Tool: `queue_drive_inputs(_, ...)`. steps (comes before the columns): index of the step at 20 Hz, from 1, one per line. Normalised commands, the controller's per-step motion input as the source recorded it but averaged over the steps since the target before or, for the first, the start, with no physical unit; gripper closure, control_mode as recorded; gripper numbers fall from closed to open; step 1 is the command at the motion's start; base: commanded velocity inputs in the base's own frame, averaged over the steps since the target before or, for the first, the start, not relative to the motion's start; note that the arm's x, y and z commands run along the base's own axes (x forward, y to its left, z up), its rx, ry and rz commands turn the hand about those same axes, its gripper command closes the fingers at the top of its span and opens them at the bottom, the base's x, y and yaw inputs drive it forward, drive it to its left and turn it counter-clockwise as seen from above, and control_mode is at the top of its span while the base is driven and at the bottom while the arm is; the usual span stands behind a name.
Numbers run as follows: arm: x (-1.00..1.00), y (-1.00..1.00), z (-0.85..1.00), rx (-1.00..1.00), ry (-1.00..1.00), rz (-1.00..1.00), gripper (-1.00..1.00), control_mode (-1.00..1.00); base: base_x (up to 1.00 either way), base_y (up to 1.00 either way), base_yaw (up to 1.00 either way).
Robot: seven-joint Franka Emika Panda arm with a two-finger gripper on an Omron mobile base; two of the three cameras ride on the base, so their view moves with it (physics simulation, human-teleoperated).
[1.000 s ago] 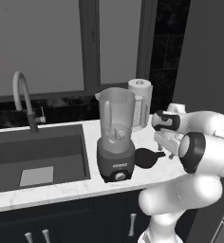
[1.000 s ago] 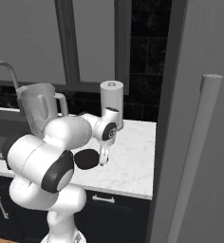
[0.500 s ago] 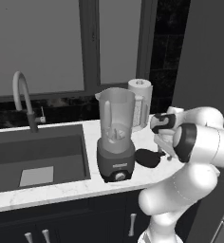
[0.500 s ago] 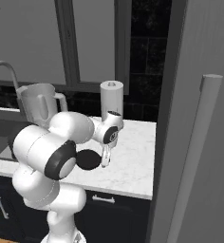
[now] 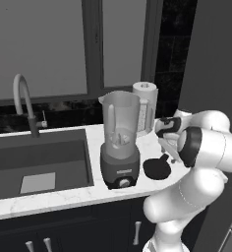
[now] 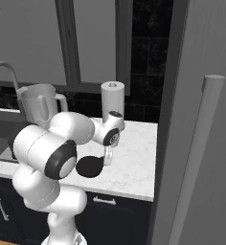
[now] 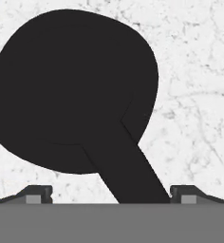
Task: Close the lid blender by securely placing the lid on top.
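Since a second ago the arm has barely moved, and the gripper (image 6: pixel 107 160) is still low beside the lid (image 5: pixel 157 167). The blender and the paper towel roll (image 5: pixel 145 107) have stayed where they were, but the lid has turned a little.

At the far left of the left base view a curved tap (image 5: pixel 24 101) stands behind a dark sink (image 5: pixel 39 162). Next comes the blender, near the middle of the picture, standing upright on the white stone counter (image 5: pixel 64 197). Its clear jar is open on top. The white paper towel roll stands just behind it, to the right. The black lid lies flat on the counter at the lower right of the blender, apart from it. Its small tab sticks out toward the upper right.

In the right base view the gripper points down just beside the right edge of the lid (image 6: pixel 89 166).

In the hand view the lid (image 7: pixel 71 90) is the big black shape in the upper left. Its tab runs down to the bottom, between the two dark finger tips (image 7: pixel 38 193). The fingers are spread wide and hold nothing.
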Motion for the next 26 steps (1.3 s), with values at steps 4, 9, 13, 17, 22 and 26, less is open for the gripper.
queue_drive_inputs(4,0.00,0.01,-0.11,0.00,-0.21,0.13,-1.00,-1.00,0.00,0.00,0.00)
queue_drive_inputs(9,0.12,0.03,-0.27,0.00,-0.18,0.30,-1.00,-1.00,0.00,0.00,0.00)
queue_drive_inputs(13,0.28,0.10,-0.35,0.00,-0.02,0.33,-1.00,-1.00,0.00,0.00,0.00)
queue_drive_inputs(17,0.17,0.18,-0.28,0.00,0.00,0.26,1.00,-1.00,0.00,0.00,0.00)
queue_drive_inputs(22,0.01,0.27,-0.18,0.00,0.07,0.13,1.00,-1.00,0.00,0.00,0.00)
queue_drive_inputs(26,-0.15,0.09,-0.04,0.00,0.02,0.06,1.00,-1.00,0.00,0.00,0.00)
